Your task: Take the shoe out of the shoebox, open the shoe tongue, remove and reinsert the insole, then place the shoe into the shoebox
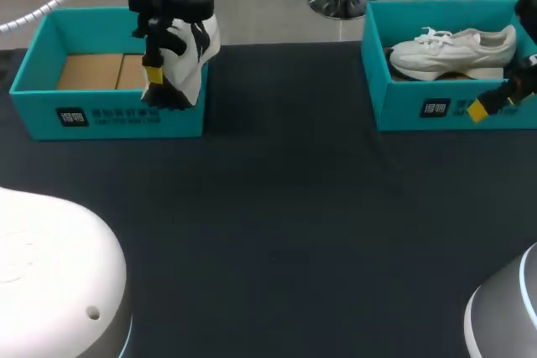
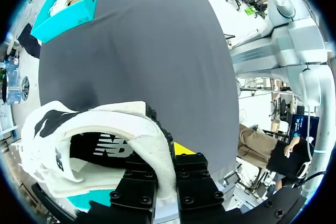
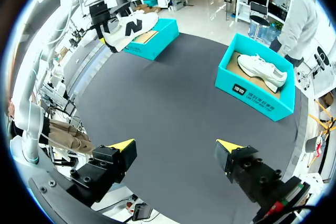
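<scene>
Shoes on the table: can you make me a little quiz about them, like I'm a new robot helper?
1. True or false: the white shoe lies inside the right box.
2. Pick one: what does the left pincer hold? A) the black-and-white shoe B) a box lid C) nothing
3. Fill the gap: the right pincer is ___ (open or shut).

Key: 1 true. 2 A: its fingers squeeze the shoe's edge from both sides. 3 open, with nothing between its yellow tips.
</scene>
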`<move>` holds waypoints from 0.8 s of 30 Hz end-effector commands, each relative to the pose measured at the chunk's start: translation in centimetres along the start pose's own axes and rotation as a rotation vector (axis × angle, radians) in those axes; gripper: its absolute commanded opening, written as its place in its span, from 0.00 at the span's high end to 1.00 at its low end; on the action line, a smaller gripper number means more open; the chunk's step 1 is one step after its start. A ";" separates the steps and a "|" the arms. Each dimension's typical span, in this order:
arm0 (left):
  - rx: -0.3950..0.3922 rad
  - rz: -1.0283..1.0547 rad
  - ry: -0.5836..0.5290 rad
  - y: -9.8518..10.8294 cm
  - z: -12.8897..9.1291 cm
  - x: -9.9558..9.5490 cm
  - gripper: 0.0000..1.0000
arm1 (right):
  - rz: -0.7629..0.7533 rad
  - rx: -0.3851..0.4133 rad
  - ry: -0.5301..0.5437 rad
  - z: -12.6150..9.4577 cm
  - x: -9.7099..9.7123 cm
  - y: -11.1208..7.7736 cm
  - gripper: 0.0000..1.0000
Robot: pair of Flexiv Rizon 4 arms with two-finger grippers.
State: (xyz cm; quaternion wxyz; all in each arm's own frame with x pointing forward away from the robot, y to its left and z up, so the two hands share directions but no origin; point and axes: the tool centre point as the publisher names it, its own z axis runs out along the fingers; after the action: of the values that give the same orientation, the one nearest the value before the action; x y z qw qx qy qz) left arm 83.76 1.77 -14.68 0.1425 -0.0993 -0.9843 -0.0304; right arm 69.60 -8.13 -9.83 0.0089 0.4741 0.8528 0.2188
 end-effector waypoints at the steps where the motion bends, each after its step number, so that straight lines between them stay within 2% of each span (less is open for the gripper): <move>1: 0.054 0.004 -0.019 3.0 0.5 0.3 1.00 | 0.001 0.006 0.001 0.1 -0.1 0.3 0.00; 11: 0.054 0.004 -0.019 3.0 0.5 0.3 1.00 | 0.001 0.006 0.001 0.1 -0.1 0.3 0.00; 13: 0.046 -0.012 -0.048 3.3 0.1 0.6 1.00 | 0.001 0.006 0.001 0.1 -0.1 0.3 0.00; 20: 0.047 -0.079 -0.057 8.4 -2.1 -0.6 1.00 | 0.001 0.006 0.001 0.1 -0.1 0.3 0.00; 24: 0.045 -0.120 -0.034 12.2 -2.7 -1.5 1.00 | 0.001 0.006 0.001 0.1 -0.1 0.3 0.00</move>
State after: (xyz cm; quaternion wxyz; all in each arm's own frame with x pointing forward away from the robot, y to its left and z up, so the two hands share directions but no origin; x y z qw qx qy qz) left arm 87.01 10.85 -12.73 0.1155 -0.0386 -0.9923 -0.0240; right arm 69.60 -8.13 -9.83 0.0089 0.4741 0.8528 0.2188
